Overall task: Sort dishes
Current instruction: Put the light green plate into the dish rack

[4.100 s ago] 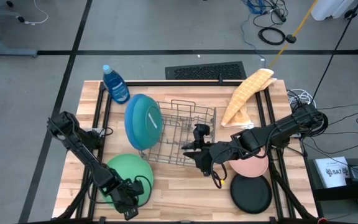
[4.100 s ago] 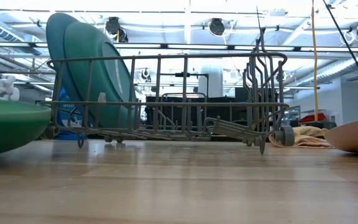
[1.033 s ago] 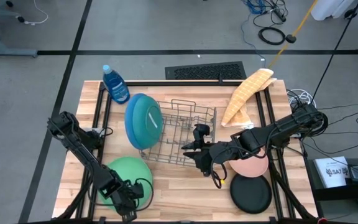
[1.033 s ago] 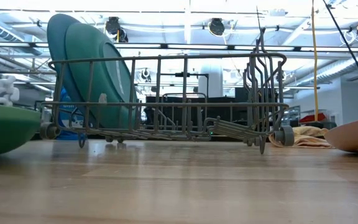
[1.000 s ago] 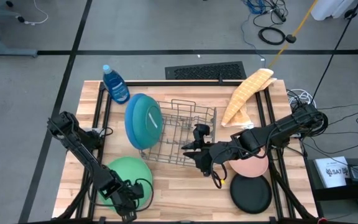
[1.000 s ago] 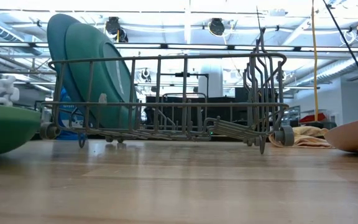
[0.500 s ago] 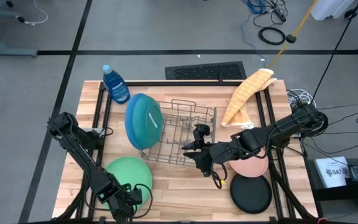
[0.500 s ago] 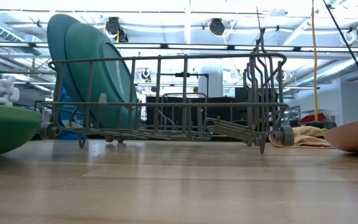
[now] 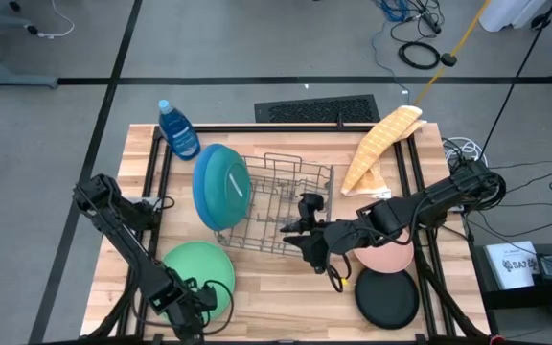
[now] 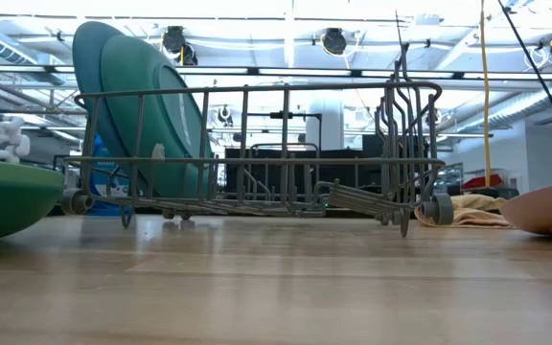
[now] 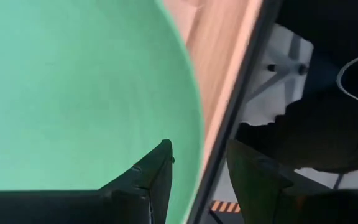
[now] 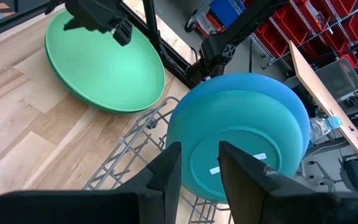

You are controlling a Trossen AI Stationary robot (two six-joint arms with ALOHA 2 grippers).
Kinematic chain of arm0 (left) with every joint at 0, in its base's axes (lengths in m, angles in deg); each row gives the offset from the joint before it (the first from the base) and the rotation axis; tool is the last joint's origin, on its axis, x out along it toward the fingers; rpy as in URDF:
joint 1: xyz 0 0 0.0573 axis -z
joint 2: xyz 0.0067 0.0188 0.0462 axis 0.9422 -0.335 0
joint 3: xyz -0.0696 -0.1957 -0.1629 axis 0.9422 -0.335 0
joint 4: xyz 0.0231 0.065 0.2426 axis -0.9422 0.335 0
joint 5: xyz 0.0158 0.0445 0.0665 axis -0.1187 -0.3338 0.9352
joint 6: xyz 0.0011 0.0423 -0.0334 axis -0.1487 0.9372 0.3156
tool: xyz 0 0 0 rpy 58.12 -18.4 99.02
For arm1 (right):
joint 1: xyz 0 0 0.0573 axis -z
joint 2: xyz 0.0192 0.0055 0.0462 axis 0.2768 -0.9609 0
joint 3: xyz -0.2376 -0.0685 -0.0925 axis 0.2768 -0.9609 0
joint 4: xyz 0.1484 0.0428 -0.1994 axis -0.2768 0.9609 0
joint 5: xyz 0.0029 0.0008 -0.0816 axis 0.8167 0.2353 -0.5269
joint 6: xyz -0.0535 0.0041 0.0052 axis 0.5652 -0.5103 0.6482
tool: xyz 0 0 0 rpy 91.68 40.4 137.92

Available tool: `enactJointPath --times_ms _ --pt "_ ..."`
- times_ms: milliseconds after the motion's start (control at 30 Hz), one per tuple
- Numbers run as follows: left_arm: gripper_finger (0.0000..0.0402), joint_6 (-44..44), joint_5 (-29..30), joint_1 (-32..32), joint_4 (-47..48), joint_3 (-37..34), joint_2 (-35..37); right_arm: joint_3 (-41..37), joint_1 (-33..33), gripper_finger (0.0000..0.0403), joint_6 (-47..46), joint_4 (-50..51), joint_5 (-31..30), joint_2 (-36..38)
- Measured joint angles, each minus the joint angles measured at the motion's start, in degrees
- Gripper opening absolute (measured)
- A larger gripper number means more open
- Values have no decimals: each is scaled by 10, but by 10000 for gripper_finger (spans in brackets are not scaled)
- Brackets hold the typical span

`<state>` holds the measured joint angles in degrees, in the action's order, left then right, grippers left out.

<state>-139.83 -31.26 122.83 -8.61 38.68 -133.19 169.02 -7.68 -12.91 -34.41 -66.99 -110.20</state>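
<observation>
The green plate (image 9: 197, 271) lies on its underside at the table's near left. My left gripper (image 11: 199, 146) is open at its near rim, one finger over the plate and one outside it, past the table's edge. A teal plate (image 12: 241, 155) and a blue one (image 12: 257, 87) behind it stand on edge in the left end of the wire rack (image 9: 286, 206). My right gripper (image 12: 199, 155) hangs open and empty above the rack's near right corner. The pink plate (image 9: 391, 257) and the black plate (image 9: 387, 299) lie flat at the near right. My left gripper comes at the green plate's near rim (image 11: 188, 124) from above, slanting down, with the rim between its spread fingers. Whether a finger (image 11: 157, 165) touches the plate I cannot tell. The plate lies on the table.
A blue soap bottle (image 9: 177, 129) stands at the far left corner and a yellow cloth (image 9: 381, 144) lies at the far right. Bare wood (image 9: 286, 287) lies between the green and black plates. The table's frame rail (image 11: 229, 112) runs right beside my left gripper.
My left hand has tipped a little at the green plate's near rim. The plate has shifted slightly toward the near left.
</observation>
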Motion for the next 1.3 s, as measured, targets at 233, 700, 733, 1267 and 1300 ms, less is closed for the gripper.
enactJointPath --times_ms 233,700,733,1267,1300 --pt "151 -8 1 0 -23 0 -19 0 0 100 0 4 0 0" --pt "150 -25 0 -6 -11 0 -50 0 0 100 0 4 0 0" --pt "147 -26 0 -7 -12 0 -50 0 0 100 0 4 0 0" --pt "3 -27 -5 -8 -16 16 -50 0 0 100 0 4 0 0" --pt "2 -27 -6 -8 -13 20 -50 0 0 100 0 4 0 0"
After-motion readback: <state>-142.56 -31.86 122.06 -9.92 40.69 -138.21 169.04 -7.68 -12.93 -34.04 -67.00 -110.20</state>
